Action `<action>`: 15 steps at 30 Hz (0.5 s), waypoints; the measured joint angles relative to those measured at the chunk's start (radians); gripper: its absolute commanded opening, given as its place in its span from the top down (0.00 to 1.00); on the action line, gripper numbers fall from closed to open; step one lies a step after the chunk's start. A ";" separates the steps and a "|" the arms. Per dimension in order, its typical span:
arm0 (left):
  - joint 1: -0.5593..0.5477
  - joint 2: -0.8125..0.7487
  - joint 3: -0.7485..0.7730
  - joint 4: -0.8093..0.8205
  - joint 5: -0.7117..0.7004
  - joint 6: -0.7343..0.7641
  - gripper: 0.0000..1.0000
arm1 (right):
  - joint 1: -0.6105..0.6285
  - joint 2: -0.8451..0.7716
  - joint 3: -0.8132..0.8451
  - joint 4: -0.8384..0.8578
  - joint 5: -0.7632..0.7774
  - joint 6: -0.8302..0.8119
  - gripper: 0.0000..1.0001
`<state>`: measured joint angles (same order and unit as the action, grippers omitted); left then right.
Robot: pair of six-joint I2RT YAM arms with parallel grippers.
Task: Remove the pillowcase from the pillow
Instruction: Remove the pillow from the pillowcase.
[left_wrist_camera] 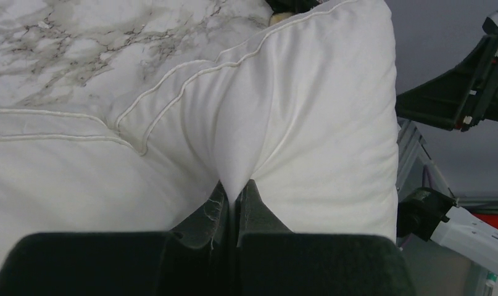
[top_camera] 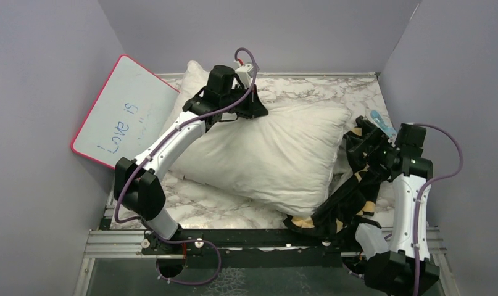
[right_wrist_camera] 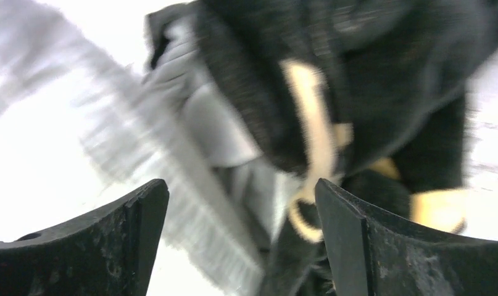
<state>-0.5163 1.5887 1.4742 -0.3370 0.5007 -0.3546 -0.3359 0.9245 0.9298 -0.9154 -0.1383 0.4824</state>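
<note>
The off-white pillow (top_camera: 271,154) lies bare across the middle of the marble table. My left gripper (top_camera: 252,108) is at its far edge and is shut on a pinch of the pillow's white fabric (left_wrist_camera: 236,188), which rises in a fold between the jaws. The black pillowcase (top_camera: 351,197) with tan motifs is off the pillow, bunched at the right from my right gripper (top_camera: 365,139) down to the table's front edge. In the right wrist view the right gripper (right_wrist_camera: 240,191) stands open, and the blurred pillowcase (right_wrist_camera: 369,92) lies just beyond its fingers.
A pink-rimmed whiteboard (top_camera: 126,114) leans against the left wall. The marble table (top_camera: 320,89) is closed in by grey walls on three sides. A small light-blue object (top_camera: 382,123) sits beyond the right gripper. The arm bases and a metal rail (top_camera: 265,243) run along the front.
</note>
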 measured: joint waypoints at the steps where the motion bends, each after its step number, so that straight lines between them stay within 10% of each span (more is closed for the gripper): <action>1: 0.000 0.014 0.021 -0.006 0.005 0.000 1.00 | 0.000 -0.016 -0.001 0.005 -0.069 -0.005 0.00; 13: -0.048 0.311 0.397 -0.148 0.034 0.039 1.00 | 0.002 -0.082 -0.148 0.167 -0.681 -0.061 0.00; 15: -0.076 0.371 0.492 -0.186 0.035 0.053 0.98 | 0.009 -0.040 -0.208 0.203 -0.709 -0.056 0.24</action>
<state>-0.5926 1.9594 1.9663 -0.5228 0.5362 -0.3012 -0.3271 0.8848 0.7223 -0.7120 -0.8474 0.4259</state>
